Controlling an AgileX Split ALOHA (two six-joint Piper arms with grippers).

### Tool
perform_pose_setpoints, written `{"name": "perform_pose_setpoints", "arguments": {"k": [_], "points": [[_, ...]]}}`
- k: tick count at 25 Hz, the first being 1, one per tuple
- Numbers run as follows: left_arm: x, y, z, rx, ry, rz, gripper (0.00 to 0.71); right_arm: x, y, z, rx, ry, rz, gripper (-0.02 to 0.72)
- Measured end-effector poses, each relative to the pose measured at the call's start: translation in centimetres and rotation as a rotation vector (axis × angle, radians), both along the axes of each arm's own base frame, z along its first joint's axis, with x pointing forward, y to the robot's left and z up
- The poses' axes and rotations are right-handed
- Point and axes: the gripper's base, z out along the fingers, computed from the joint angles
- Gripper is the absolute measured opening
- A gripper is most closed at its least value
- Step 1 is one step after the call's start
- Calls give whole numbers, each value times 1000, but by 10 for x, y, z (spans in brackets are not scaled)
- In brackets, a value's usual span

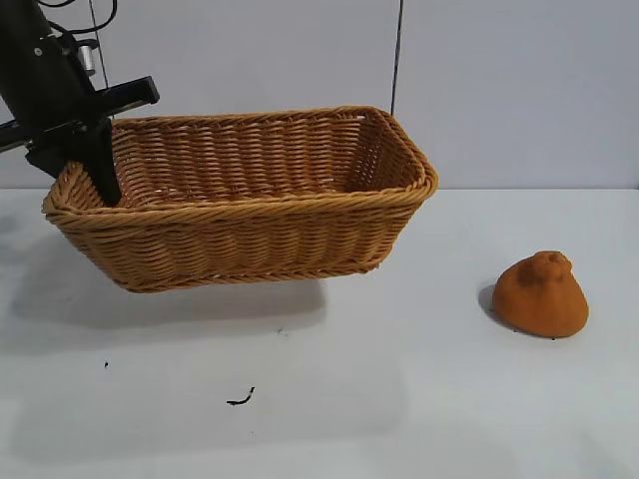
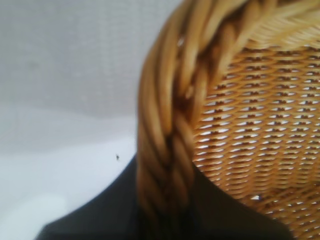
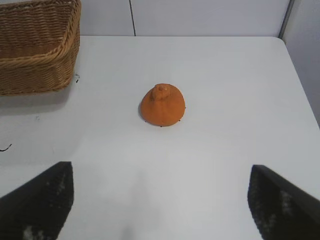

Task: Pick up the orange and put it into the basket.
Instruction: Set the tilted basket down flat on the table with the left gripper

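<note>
i see the bumpy orange lump [image 1: 540, 295] sitting on the white table [image 1: 399, 399], well apart from the big brown woven basket [image 1: 250, 225]. my left claw [image 1: 100, 185] pinches the basket's twisted rim and holds that end up. my right claw [image 3: 160, 200] is spread wide, facing the orange. i see no writing.

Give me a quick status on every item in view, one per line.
basket: lifted at its left end, tilted, empty.
orange: resting on the table, apart from the basket, untouched.
left tool: clamped on the basket's left rim.
right tool: open, facing the orange, holding nothing.
</note>
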Motion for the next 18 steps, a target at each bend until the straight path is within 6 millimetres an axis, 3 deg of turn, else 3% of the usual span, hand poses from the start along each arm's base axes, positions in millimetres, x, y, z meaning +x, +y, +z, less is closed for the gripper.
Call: {"name": "perform_pose_setpoints", "arguments": {"k": [13,18], "points": [[13,-1,-57,19,41,-3,90,0,0,0,0,0,0,649],[14,-1,-59,18,40,-5,90,0,0,0,0,0,0,649]]}}
